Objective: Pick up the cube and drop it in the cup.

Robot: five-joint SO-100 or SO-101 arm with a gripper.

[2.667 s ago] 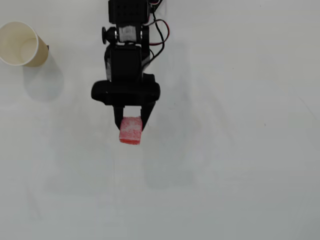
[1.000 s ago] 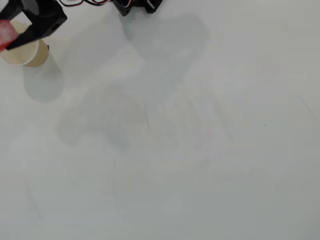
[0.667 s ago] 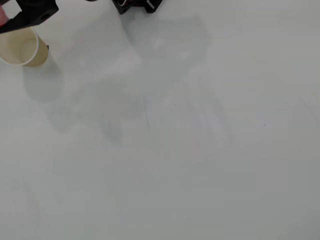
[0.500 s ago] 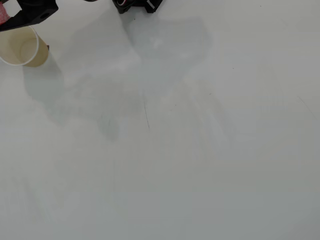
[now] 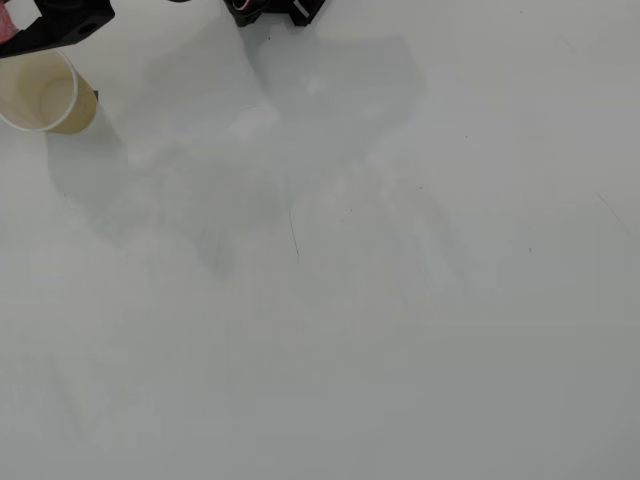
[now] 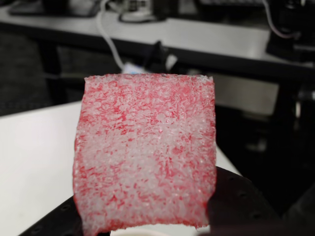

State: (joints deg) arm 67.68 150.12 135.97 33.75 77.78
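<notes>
In the overhead view the cream paper cup (image 5: 42, 92) stands upright at the far left, its pale inside showing nothing in it. My black gripper (image 5: 12, 25) sits in the top left corner, just beyond the cup's upper rim, shut on the cube (image 5: 5, 22); only a pink sliver of the cube shows at the frame edge. In the wrist view the red-pink speckled cube (image 6: 145, 152) fills the middle of the picture, held above a black finger (image 6: 236, 201) at the bottom.
The arm's base (image 5: 270, 10) shows at the top edge of the overhead view. The white table (image 5: 350, 300) carries only soft shadows and a faint dark scratch (image 5: 294, 235). In the wrist view, dark desks and cables lie beyond the table edge.
The gripper carried the cube from the table's middle to the cup. Over the last second it shifted from over the cup's mouth toward the top left corner, still holding the cube.
</notes>
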